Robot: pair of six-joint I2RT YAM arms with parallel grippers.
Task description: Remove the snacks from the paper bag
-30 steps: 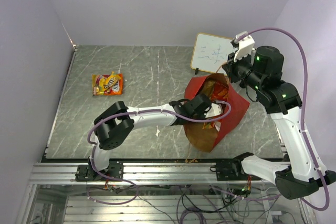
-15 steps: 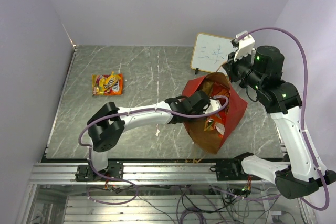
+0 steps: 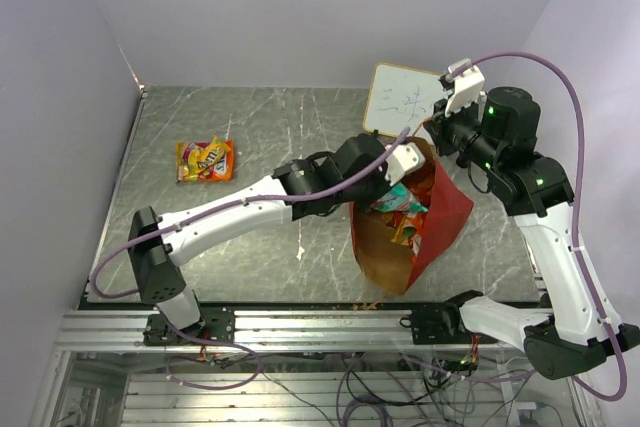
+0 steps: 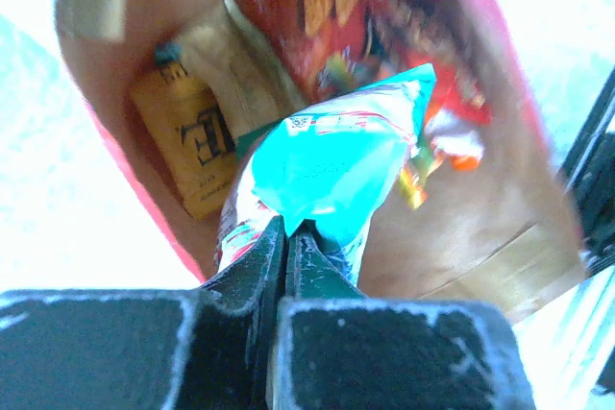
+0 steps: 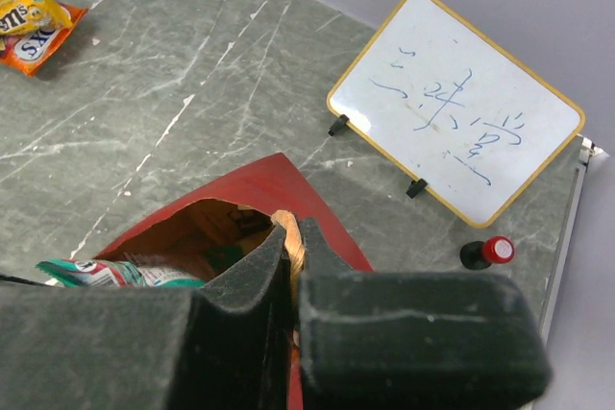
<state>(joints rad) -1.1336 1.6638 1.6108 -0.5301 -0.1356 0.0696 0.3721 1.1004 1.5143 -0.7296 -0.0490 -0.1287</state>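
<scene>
The teal packet [image 4: 336, 156] hangs at the mouth of the bag [image 3: 445, 217], not yet clear of its rim. You have just closed the left gripper [image 4: 291, 232] on it. A second ago the jaws stood part open deep inside the bag. Now they are pressed together on an edge of the packet, and the arm has lifted it. One snack is therefore secured; judge the extraction as under way, not complete. The right gripper [image 5: 291, 237] stays pinched on the bag's far handle, holding the mouth open. Some packs [image 3: 204, 159] lie on the table [image 3: 270, 127], well apart from the bag.

Below the packet, a red chip bag [image 4: 332, 7] and a yellow pack [image 4: 187, 136] remain inside. The bag's bottom is hidden, so you cannot tell how many are left. The left wrist view is washed out beyond the bag's walls.
</scene>
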